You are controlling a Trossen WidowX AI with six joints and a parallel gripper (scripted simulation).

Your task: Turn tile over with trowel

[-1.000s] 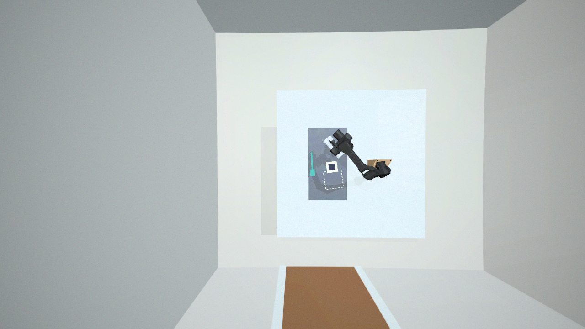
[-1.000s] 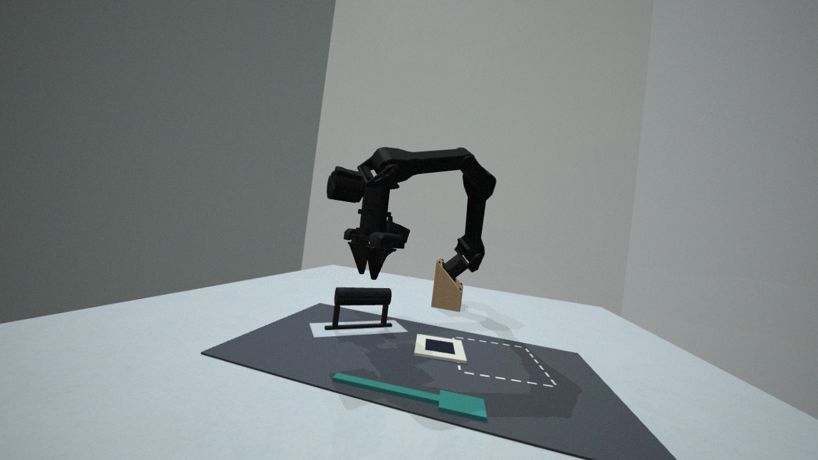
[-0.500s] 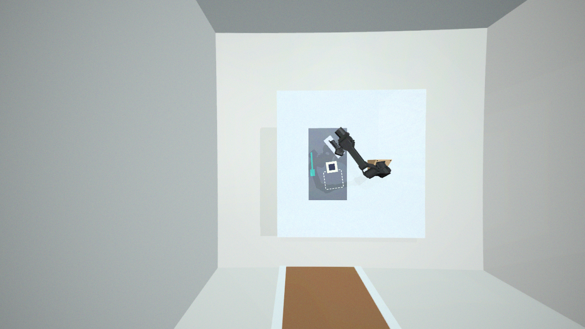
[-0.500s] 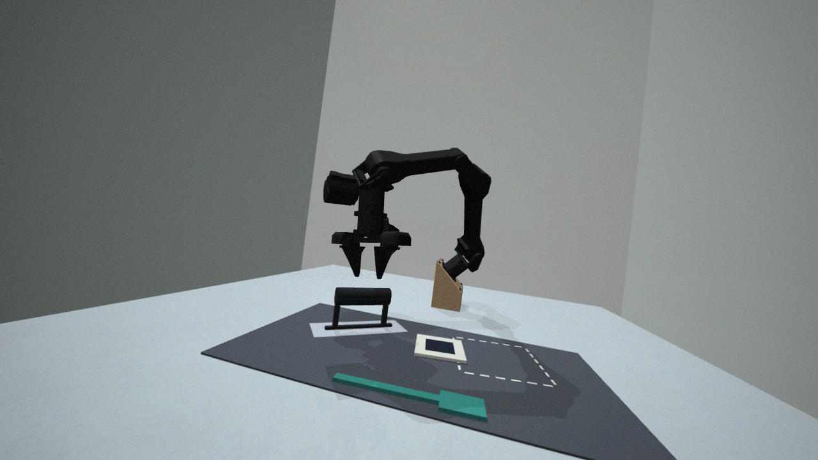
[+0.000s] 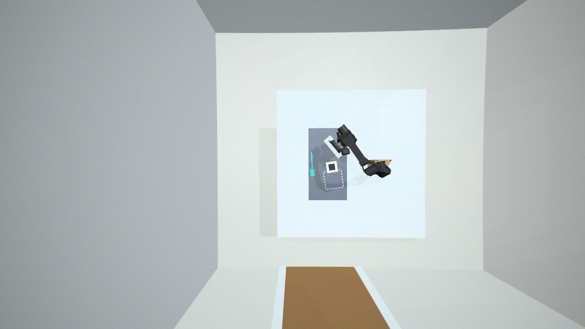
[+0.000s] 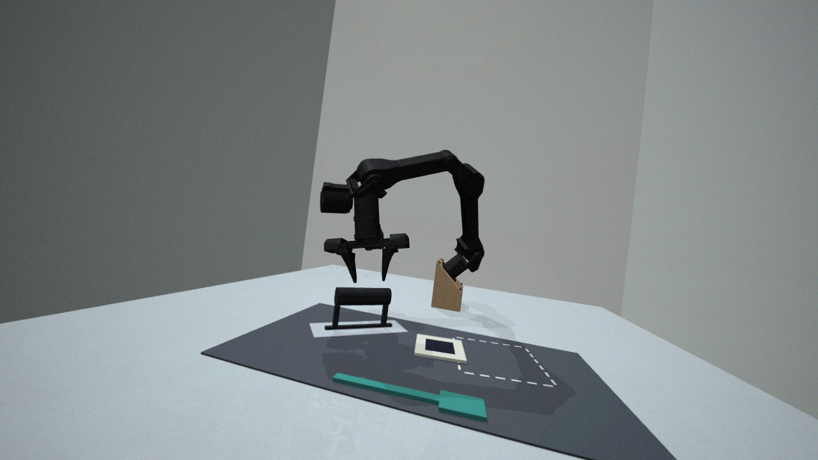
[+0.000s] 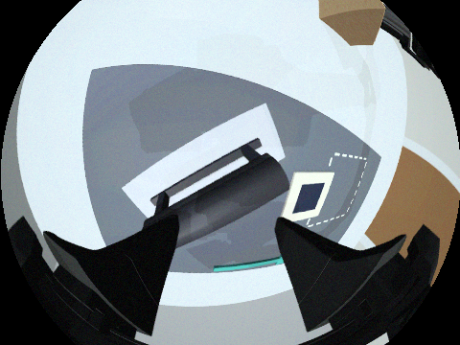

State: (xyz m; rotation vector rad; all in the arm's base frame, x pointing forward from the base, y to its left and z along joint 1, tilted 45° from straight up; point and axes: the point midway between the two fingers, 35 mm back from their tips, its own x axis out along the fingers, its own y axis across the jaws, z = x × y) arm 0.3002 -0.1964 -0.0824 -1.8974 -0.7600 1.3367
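The trowel has a thick black handle (image 5: 334,146) (image 6: 362,295) (image 7: 225,201) on two posts above a flat white blade (image 5: 328,140) (image 6: 318,329) (image 7: 206,139). It rests on the dark mat (image 5: 316,194) (image 6: 257,349) (image 7: 110,105). The cream tile (image 5: 331,167) (image 6: 439,346) (image 7: 309,197) lies flat, its dark marked square up, overlapping one edge of the dashed outline (image 5: 343,187) (image 6: 550,385) (image 7: 337,154). My gripper (image 6: 369,280) (image 7: 228,223) is open and empty, pointing down above the handle. In the exterior view its fingers stand apart along the handle's length. In the top view the arm hides its fingertips.
A teal spatula-like tool (image 5: 311,172) (image 6: 462,404) (image 7: 246,264) lies along the mat's edge, on the side away from the arm's base. The arm's wooden base block (image 6: 446,294) (image 7: 352,21) stands on the white table (image 5: 388,212) (image 6: 103,377) beyond the mat.
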